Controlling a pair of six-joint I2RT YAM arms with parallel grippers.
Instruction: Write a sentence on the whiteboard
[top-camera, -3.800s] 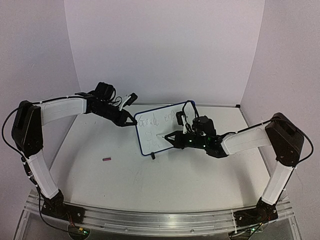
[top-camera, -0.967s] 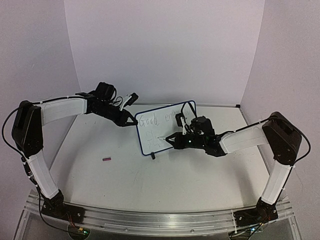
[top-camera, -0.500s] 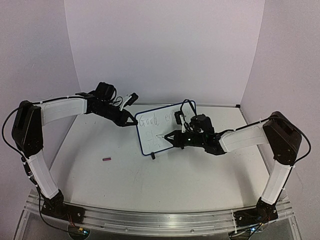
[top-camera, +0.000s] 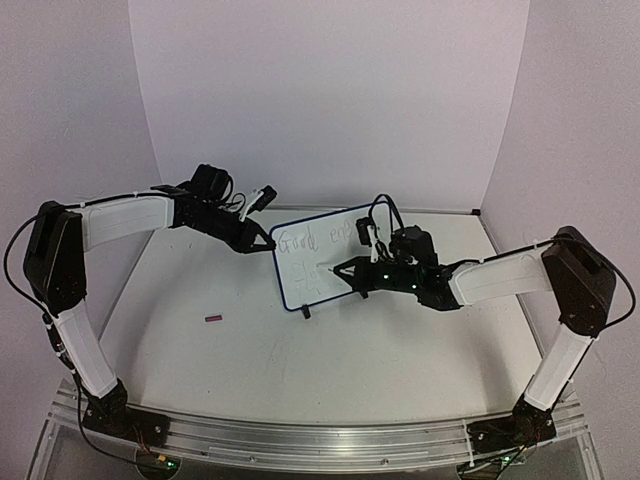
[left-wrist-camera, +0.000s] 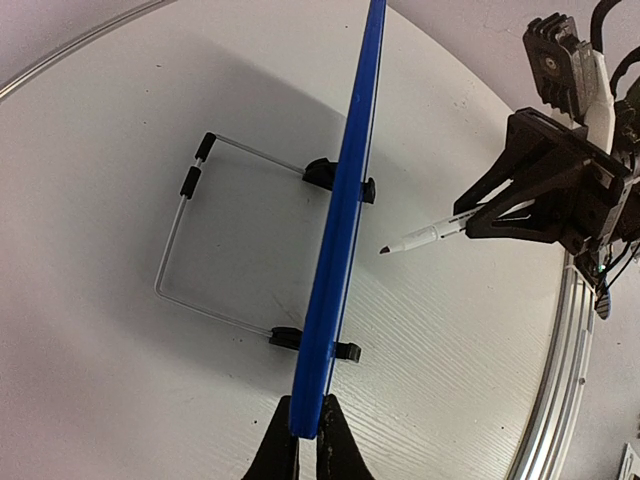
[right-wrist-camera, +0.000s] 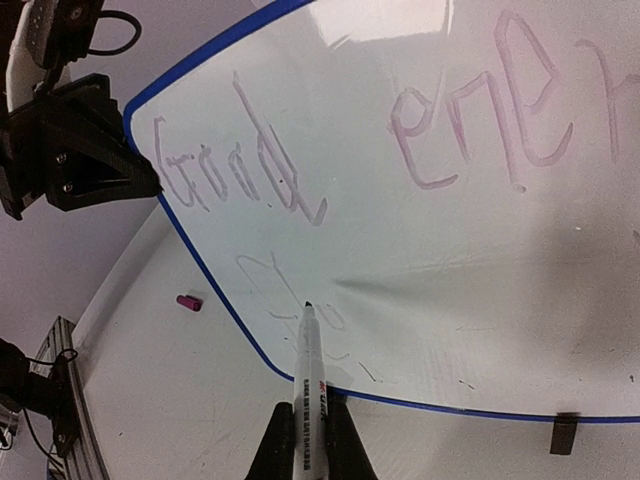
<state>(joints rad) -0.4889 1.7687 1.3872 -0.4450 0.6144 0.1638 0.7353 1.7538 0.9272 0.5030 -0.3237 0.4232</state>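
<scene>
The small white whiteboard (right-wrist-camera: 450, 230) with its thin blue frame stands upright on the white table (top-camera: 250, 340). The closed left end effector (left-wrist-camera: 308, 452) pinches its left edge, apparently bracing it against pen pressure. The right end effector (right-wrist-camera: 307, 450) clamps a white felt marker (right-wrist-camera: 306, 365), tip poised just off the handwritten sentence's (right-wrist-camera: 240, 170) faint second line.

White whiteboard (right-wrist-camera: 450, 240), blue frame, black feet (right-wrist-camera: 563, 433); sentence (right-wrist-camera: 250, 165) showing faint purple-grey; white marker (right-wrist-camera: 305, 370), black tip; pink cap (right-wrist-camera: 187, 301) on white bench (right-wrist-camera: 180, 420)
</scene>
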